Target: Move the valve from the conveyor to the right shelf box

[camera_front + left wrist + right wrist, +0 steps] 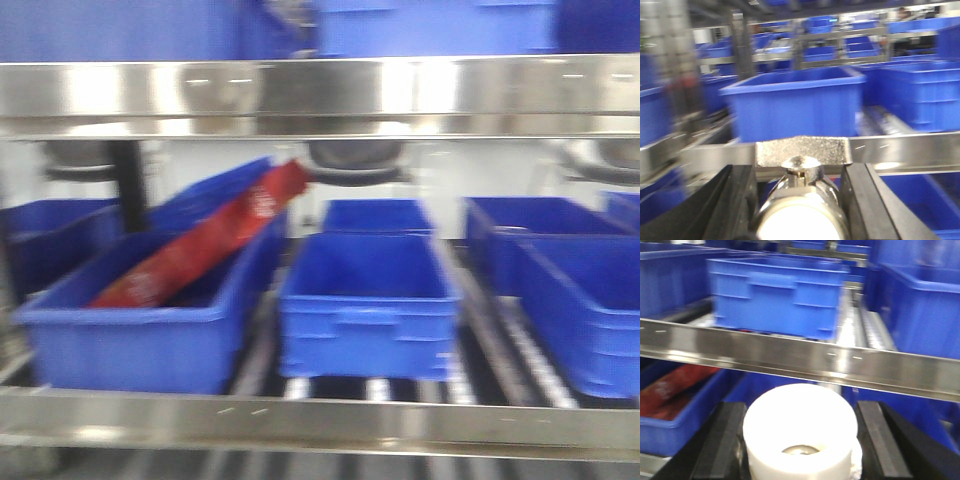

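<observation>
Three bins line the shelf point(500, 372) — left bin point(130, 345), middle bin point(365, 310), right bin point(585, 315). A packet point(205, 250) leans inside the left one; a rear bin point(378, 215) stands behind the middle one. A rail point(320, 422) runs across in front. The valve point(802, 212) sits between the left gripper point(797, 172) fingers — a cylinder point(800, 422) between the right gripper point(802, 407) fingers.

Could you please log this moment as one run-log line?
left gripper: shut on valve | right gripper: shut on white round part | ahead: steel shelf rail, blue bins | valve not yet placed
</observation>
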Tool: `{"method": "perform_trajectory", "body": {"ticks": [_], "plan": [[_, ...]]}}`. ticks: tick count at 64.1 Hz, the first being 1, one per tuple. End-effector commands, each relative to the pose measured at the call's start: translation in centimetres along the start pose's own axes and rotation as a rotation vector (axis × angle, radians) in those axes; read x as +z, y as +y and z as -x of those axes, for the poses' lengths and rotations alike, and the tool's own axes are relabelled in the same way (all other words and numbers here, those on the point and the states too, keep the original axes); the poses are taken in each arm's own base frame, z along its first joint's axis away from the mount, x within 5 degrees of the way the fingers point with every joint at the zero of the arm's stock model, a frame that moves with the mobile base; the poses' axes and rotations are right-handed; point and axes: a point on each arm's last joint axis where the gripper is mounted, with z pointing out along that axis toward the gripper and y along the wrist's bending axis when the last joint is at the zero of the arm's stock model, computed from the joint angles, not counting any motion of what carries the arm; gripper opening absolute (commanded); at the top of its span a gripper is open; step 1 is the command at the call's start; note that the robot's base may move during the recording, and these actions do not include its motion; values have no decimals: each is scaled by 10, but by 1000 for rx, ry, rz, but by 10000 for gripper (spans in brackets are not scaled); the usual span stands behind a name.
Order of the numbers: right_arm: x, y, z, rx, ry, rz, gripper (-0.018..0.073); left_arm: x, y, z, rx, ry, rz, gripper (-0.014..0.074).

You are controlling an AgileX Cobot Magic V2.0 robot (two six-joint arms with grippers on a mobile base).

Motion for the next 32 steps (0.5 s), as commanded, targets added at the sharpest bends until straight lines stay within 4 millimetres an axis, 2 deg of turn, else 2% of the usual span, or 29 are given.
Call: {"method": "perform_trajectory", "body": {"ticks": [1,32], "plan": [[-5,-1,13,-3,-103,-14,-153,-3,1,11,-14,-77,7,-111],[-5,-1,13,-3,-103,-14,-153,-3,1,11,-14,-77,7,-111]]}}
